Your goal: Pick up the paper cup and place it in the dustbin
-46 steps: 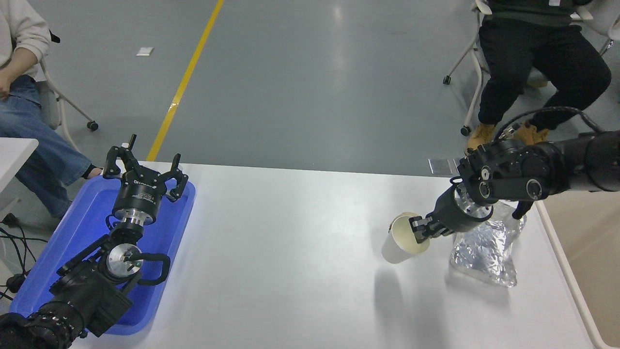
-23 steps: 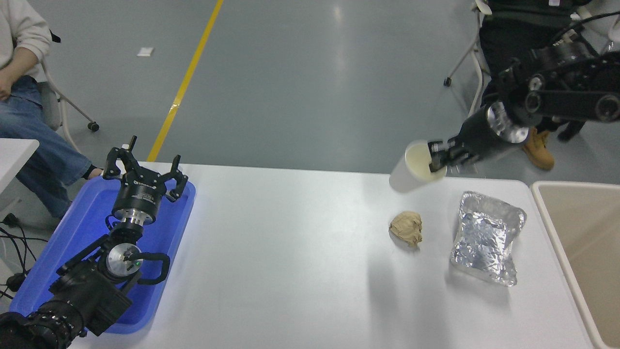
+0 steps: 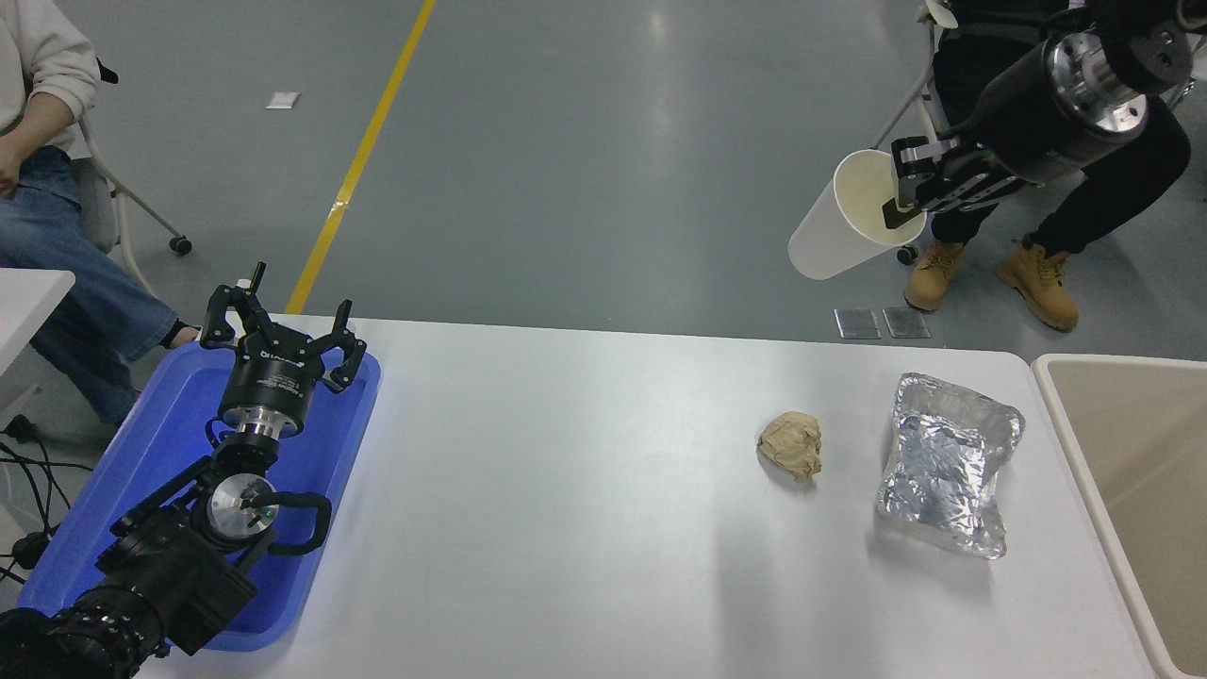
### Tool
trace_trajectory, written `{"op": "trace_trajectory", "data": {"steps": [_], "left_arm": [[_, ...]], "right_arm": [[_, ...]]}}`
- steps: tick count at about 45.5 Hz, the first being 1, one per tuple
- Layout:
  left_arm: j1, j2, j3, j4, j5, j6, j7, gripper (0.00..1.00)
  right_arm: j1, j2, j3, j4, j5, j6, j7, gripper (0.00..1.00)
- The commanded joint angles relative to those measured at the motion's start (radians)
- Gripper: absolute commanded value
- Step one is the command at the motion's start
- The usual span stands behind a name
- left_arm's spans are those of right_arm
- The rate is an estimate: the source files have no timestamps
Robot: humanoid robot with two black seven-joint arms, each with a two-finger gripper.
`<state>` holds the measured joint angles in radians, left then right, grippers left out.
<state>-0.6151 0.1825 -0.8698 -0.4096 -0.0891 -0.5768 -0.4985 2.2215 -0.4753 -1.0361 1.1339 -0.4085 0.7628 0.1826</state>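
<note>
My right gripper (image 3: 905, 189) is shut on the rim of the white paper cup (image 3: 844, 231) and holds it high in the air, beyond the table's far right edge. The cup is tilted, its cream inside facing the camera. The beige dustbin (image 3: 1084, 443) stands at the right edge of the picture, beside the table, below and to the right of the cup. My left gripper (image 3: 281, 335) is open and parked over the blue tray at the lower left.
A crumpled tan paper ball (image 3: 792, 443) and a crinkled silver foil bag (image 3: 948, 462) lie on the table's right part. A blue tray (image 3: 160, 443) sits at the left. People sit at the top left and top right.
My right gripper has lifted the cup off the table, up and to the right. The tan paper ball that the cup hid now shows.
</note>
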Motion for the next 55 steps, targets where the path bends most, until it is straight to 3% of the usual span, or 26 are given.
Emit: {"op": "trace_trajectory", "data": {"steps": [1,29,43,55], "left_arm": [[0.0,0.0,0.0,0.0,0.0,0.0,0.0,1.0],[0.0,0.0,0.0,0.0,0.002,0.0,0.0,1.0],[0.0,0.0,0.0,0.0,0.0,0.0,0.0,1.0],[0.0,0.0,0.0,0.0,0.0,0.0,0.0,1.0]], "right_arm": [[-0.045,-0.026,-0.005,-0.072,0.005,-0.039,-0.005,0.0],[-0.68,-0.174,0.024,-0.759,0.074,-0.325,-0.025,0.0],[-0.953,-0.18,0.028,-0.908,0.269,-0.482,-0.181,0.0],[-1.135,-0.203,0.079,-0.916,0.329,-0.62,-0.213,0.0]]}}
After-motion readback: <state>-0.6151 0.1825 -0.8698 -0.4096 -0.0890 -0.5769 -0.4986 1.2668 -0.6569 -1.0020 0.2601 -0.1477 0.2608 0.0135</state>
